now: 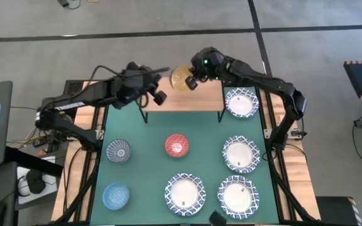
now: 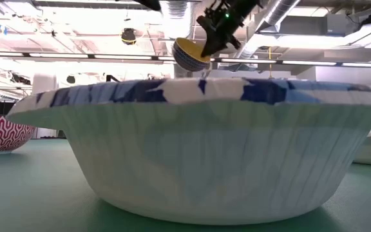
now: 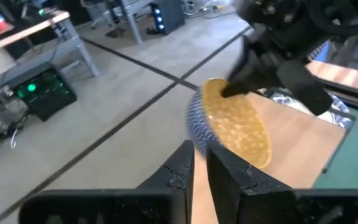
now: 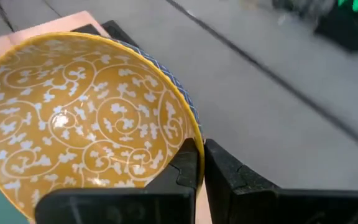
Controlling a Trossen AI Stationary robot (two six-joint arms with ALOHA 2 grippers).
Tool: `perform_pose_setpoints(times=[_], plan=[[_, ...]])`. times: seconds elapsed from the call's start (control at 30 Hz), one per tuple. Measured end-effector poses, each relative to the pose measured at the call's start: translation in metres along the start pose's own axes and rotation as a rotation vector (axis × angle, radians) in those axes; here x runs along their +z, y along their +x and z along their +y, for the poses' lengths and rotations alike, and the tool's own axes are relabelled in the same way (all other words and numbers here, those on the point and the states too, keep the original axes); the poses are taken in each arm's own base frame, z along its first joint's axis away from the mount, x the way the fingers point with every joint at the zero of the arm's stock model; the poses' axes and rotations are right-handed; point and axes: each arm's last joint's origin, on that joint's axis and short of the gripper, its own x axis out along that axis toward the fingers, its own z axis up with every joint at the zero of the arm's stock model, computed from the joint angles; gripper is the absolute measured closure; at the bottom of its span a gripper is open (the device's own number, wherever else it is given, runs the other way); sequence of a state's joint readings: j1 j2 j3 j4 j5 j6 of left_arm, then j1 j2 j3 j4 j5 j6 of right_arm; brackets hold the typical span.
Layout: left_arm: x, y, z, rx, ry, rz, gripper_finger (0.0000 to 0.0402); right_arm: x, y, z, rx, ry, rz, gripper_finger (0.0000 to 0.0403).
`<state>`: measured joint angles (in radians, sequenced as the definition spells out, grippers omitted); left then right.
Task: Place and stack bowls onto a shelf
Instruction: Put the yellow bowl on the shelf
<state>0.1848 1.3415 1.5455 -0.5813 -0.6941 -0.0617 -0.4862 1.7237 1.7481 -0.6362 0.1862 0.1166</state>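
My right gripper (image 1: 191, 80) is shut on a small yellow bowl (image 1: 180, 78), yellow with white scrolls inside and blue-patterned outside. It holds the bowl in the air over the far edge of the light-wood shelf (image 1: 184, 99). The bowl also shows in the low view (image 2: 189, 55), the left wrist view (image 3: 235, 127) and the right wrist view (image 4: 86, 124). My left gripper (image 1: 158, 96) is shut and empty over the shelf's left end, a little left of the bowl. My right gripper pinches the yellow bowl's rim (image 4: 190, 134), one finger inside the bowl and one outside against the blue wall. The bowl is lifted clear of the shelf and tilted on its side, its opening turned up and toward my right gripper.
On the green mat stand a red bowl (image 1: 176, 145), a grey-blue patterned bowl (image 1: 118, 150), a light blue bowl (image 1: 115, 196) and three wide white bowls (image 1: 241, 154), (image 1: 184, 192), (image 1: 237, 196). Another white bowl (image 1: 242, 102) stands right of the shelf.
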Motion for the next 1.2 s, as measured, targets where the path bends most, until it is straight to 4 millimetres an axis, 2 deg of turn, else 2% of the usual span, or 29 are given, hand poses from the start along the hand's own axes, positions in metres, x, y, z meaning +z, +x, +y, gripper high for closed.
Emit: perform_pose_setpoints(times=[0.07, 0.2, 0.27, 0.53, 0.77, 0.93, 1.2], plan=[[0.002, -0.005, 0.011, 0.016, -0.036, -0.006, 0.0360, -0.002, 0.004, -0.013, 0.020, 0.078, 0.039, 0.0371], [0.003, -0.010, 0.028, 0.053, -0.096, 0.001, 0.0345, -0.014, 0.030, -0.022, 0.074, 0.203, 0.151, 0.0371], [0.001, -0.008, 0.032, 0.059, -0.109, 0.017, 0.0339, -0.021, 0.044, -0.018, 0.105, 0.227, 0.219, 0.0371], [-0.013, 0.002, 0.037, 0.044, -0.163, 0.155, 0.0330, -0.004, 0.081, 0.011, 0.152, 0.204, 0.278, 0.0371], [-0.025, 0.001, 0.041, 0.069, -0.184, 0.271, 0.0330, 0.009, 0.109, 0.018, 0.139, 0.180, 0.314, 0.0371], [-0.029, 0.000, 0.042, 0.077, -0.173, 0.305, 0.0330, 0.009, 0.121, 0.026, 0.173, 0.167, 0.289, 0.0370], [-0.031, 0.000, 0.042, 0.083, -0.171, 0.325, 0.0330, 0.010, 0.118, 0.033, 0.189, 0.145, 0.279, 0.0344]])
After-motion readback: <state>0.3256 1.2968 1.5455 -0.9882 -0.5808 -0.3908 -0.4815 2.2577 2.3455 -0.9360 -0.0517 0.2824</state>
